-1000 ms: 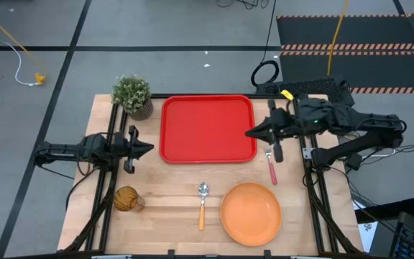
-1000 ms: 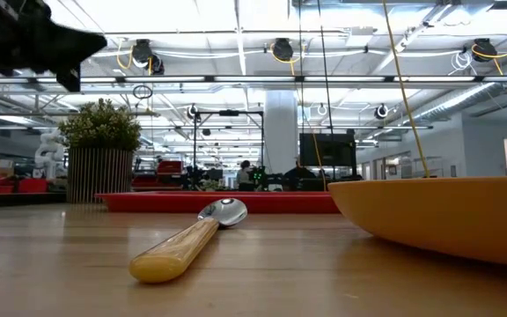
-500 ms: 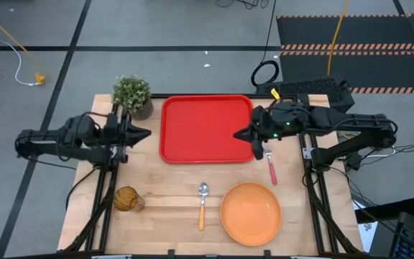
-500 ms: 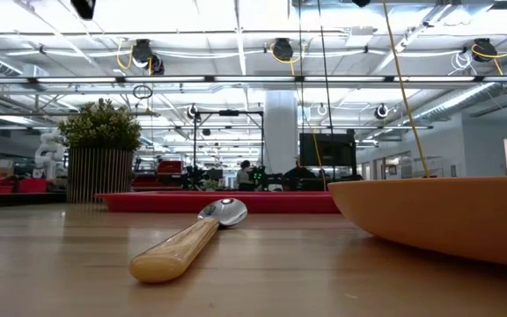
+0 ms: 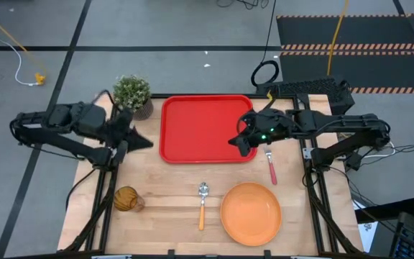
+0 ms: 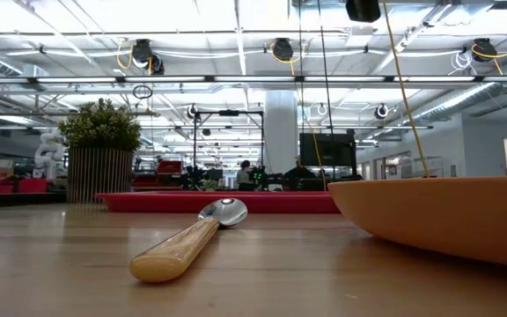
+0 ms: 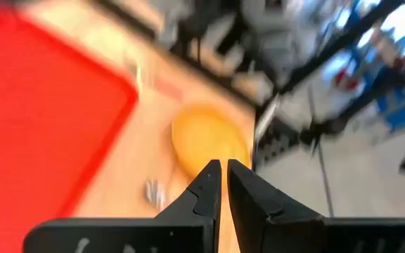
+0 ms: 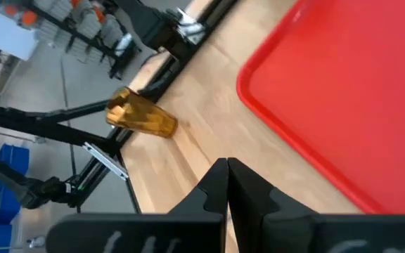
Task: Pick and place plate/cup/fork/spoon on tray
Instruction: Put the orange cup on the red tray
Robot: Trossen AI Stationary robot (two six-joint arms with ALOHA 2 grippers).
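One potted plant (image 5: 132,94) beside tray (image 5: 207,129), right gripper (image 5: 234,142) over tray's corner

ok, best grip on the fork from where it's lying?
Take the fork by its red-pink handle, coming straight down from above with the fingers closing across its width. It lies flat on the wood, lengthwise just off the tray's right rim, tines towards the tray's far end, so only a top approach fits. The right hand hangs close by; the plate sits just beyond the handle's end.
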